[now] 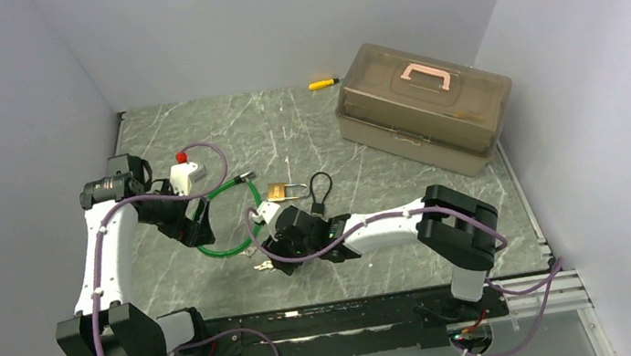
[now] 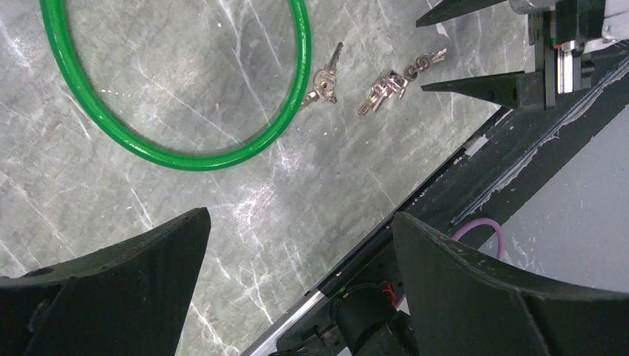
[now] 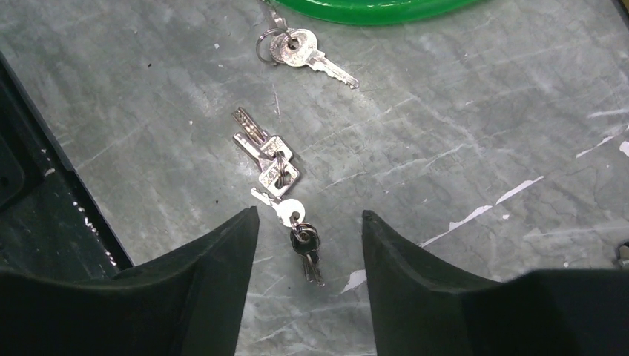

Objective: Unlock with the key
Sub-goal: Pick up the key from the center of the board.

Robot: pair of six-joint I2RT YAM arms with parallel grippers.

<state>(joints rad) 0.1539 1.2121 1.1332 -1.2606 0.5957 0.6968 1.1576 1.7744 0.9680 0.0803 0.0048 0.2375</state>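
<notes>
Several small silvery keys lie on the marble table. Two keys on a ring lie by the green cable loop [image 2: 222,157]. A string of keys [image 3: 268,154] ends in a tiny pair of keys [image 3: 307,252], which lies on the table right between my right gripper's open fingers. My right gripper [image 3: 308,216] is low over them and holds nothing; it also shows in the top view [image 1: 277,261]. The small brass padlock [image 1: 279,191] lies just beyond it. My left gripper [image 2: 300,219] is open and empty above the table, near the green loop [image 1: 223,190].
A black cord loop [image 1: 321,192] lies right of the padlock. A brownish translucent box [image 1: 422,109] with a pink handle stands at the back right. A yellow-and-black tool [image 1: 323,84] lies by the back wall. A white block with a red cap [image 1: 185,173] sits by the left arm.
</notes>
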